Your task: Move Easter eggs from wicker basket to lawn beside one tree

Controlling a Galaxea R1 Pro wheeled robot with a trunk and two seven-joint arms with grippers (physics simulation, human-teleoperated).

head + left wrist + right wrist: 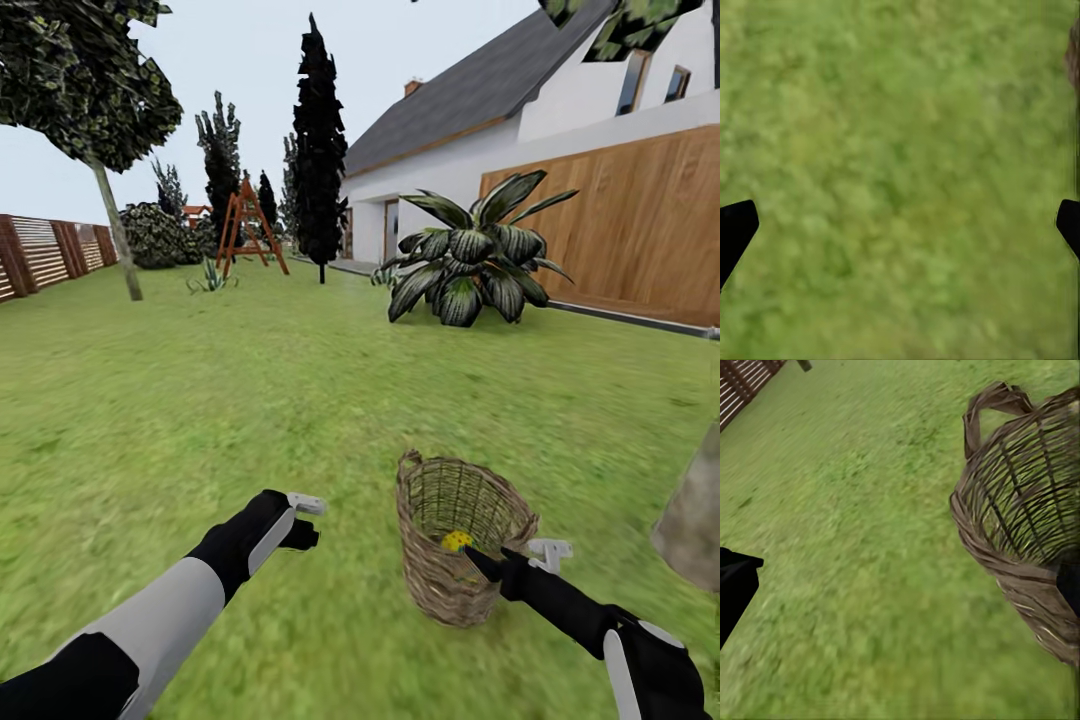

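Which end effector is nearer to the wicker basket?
The right end effector is nearer, at the wicker basket rim. The left end effector hovers over the lawn, apart from the basket.

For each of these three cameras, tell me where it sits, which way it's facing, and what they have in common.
Head view: on the robot's head, looking forward and down over the lawn toward the house; both arms show, the left gripper over the lawn and right gripper by the basket.
Left wrist view: on the left arm, looking down at grass; dark fingertips at the edges.
Right wrist view: on the right arm, facing grass and the basket; two dark fingertips.
Shared: head and right wrist views both show the basket.
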